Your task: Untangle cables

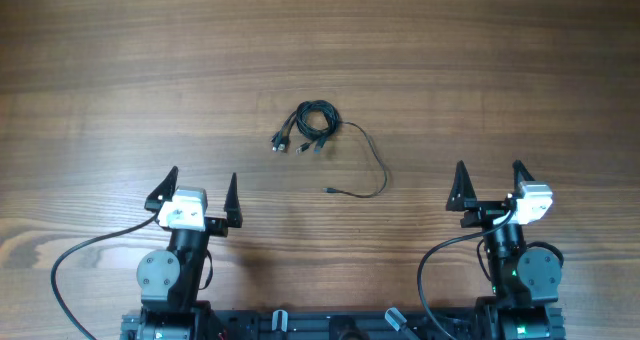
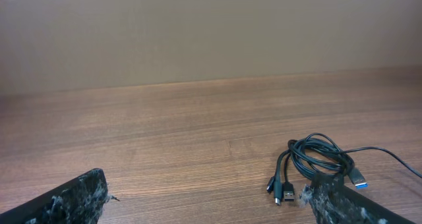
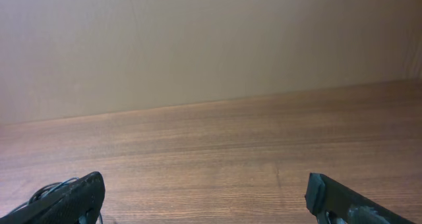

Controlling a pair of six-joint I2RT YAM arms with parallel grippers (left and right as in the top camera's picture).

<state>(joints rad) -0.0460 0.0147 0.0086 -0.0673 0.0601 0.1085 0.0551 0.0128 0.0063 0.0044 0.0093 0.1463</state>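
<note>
1. Cables (image 1: 315, 123) are in neither end effector. The left end effector (image 1: 201, 180) and the right end effector (image 1: 489, 175) both stand with their fingers spread wide apart and hold nothing. They are raised near the robot's side of the table (image 1: 120, 60).
2. This reads as a ready pose, with one arm on each flank of the tangle. The gap between the fingers is far wider than any of the thin cords.
3. The cables lie between the two arms and farther out, well apart from both. In the left wrist view they sit ahead and to the right, partly hidden by that end effector's right finger. The right wrist view catches only a few loops behind its left finger.
4. Most of the length is wound into one tight coil. A cluster of plugs (image 1: 282, 143) pokes out on the coil's left side. One loose strand (image 1: 372, 160) leaves the right side, curves back toward the robot and ends in a small plug, so it is probably the easiest first hold.
5. Bare wood surrounds the coil on every side. No far or side table edge shows overhead, and the wall (image 3: 211, 39) in the wrist views is well beyond. There seems to be ample room to draw strands out to the left and right.
</note>
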